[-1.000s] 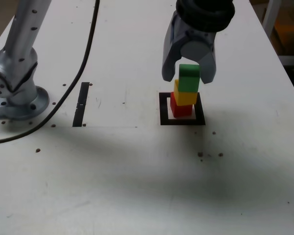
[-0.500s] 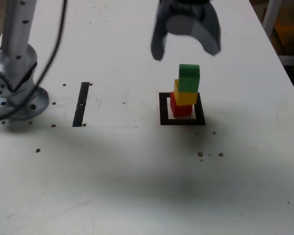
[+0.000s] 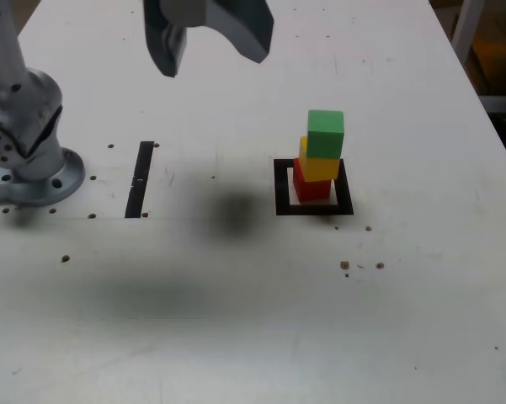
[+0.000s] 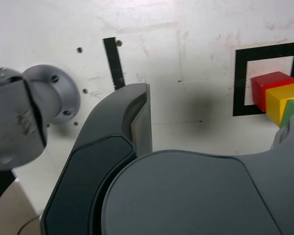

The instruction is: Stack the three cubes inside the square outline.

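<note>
Red cube (image 3: 312,187) at the base, yellow cube (image 3: 320,169) on it, green cube (image 3: 326,135) on top: a slightly uneven stack inside the square outline (image 3: 283,209), right of centre in the exterior view. The likeliest trouble is a topple — the layers look offset, so a knock from the arm (image 3: 10,80) swinging back, or a jolt to the table (image 3: 421,278), could tip the green one off. The gripper (image 3: 214,66), upper left of centre, is spread wide, holding nothing and touching nothing — well apart from the cubes.
</note>
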{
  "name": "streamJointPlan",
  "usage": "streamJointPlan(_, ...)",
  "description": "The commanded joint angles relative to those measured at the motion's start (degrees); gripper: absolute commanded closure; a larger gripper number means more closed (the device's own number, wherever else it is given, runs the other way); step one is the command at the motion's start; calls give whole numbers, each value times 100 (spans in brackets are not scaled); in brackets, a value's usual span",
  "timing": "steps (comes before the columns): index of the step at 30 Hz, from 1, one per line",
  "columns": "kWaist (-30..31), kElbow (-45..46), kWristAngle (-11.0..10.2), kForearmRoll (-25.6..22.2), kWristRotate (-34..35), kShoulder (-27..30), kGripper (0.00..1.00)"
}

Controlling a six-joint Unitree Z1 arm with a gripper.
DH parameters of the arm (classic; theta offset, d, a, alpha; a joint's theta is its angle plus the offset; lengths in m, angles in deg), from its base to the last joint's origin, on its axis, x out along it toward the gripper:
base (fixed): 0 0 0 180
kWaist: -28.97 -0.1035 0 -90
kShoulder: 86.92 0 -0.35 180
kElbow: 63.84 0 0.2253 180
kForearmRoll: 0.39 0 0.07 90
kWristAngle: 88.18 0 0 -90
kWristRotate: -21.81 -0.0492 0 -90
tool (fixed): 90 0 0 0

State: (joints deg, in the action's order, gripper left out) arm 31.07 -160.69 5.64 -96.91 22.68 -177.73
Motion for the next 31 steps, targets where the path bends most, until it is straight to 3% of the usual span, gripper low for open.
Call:
streamJointPlan(1,-39,2327,39,816,-60,206,0)
streamJointPlan(4,-17,2973,90,1394,-77,288,0)
streamJointPlan(11,101,3880,-187,2114,-166,265,0)
streamJointPlan(16,103,4373,-13,2716,-186,149,0)
streamJointPlan(22,158,4564,54,2733,-191,-13,0)
streamJointPlan(31,149,4326,477,2284,-152,249,0)
